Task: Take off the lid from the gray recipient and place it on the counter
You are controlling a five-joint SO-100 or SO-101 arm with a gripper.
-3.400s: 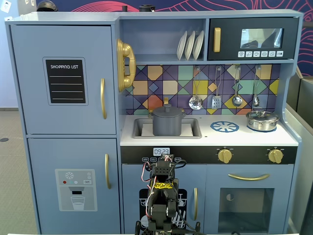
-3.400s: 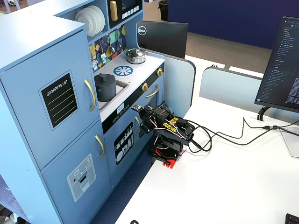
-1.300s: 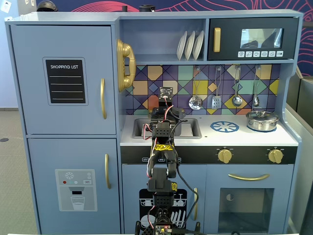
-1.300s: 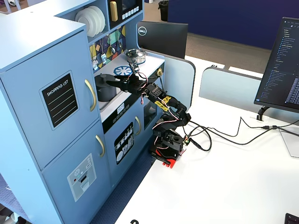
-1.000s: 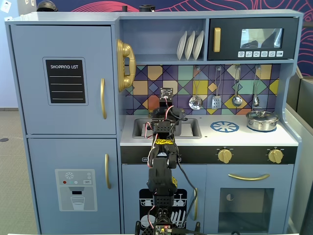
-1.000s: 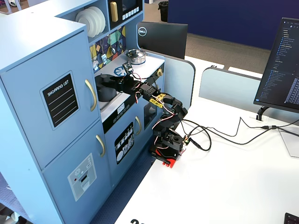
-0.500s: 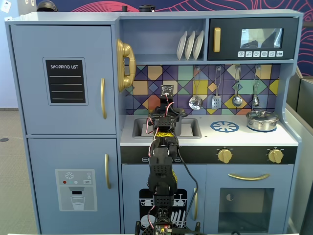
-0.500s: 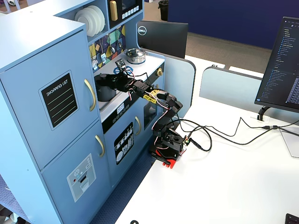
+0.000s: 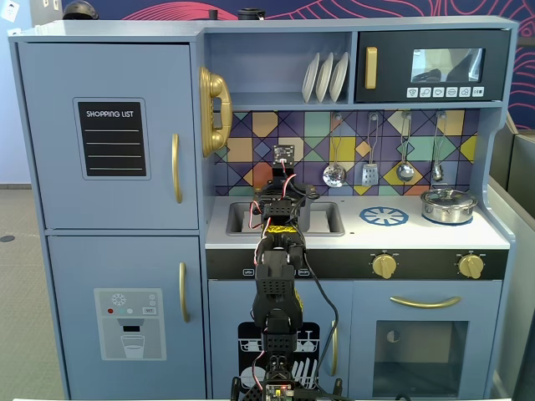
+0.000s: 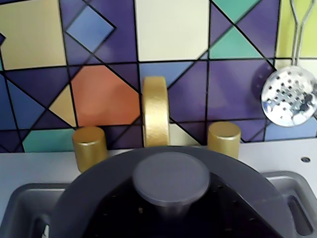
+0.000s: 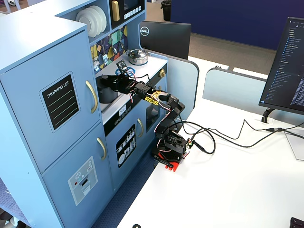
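In sink of white counter, gray pot w/ lid on; hand state unclear.

Fixed view: frontal, level, facing tabletop front edge | fixed view: high, oblique, far off | wrist view: close, facing rear edge | shared: sink.
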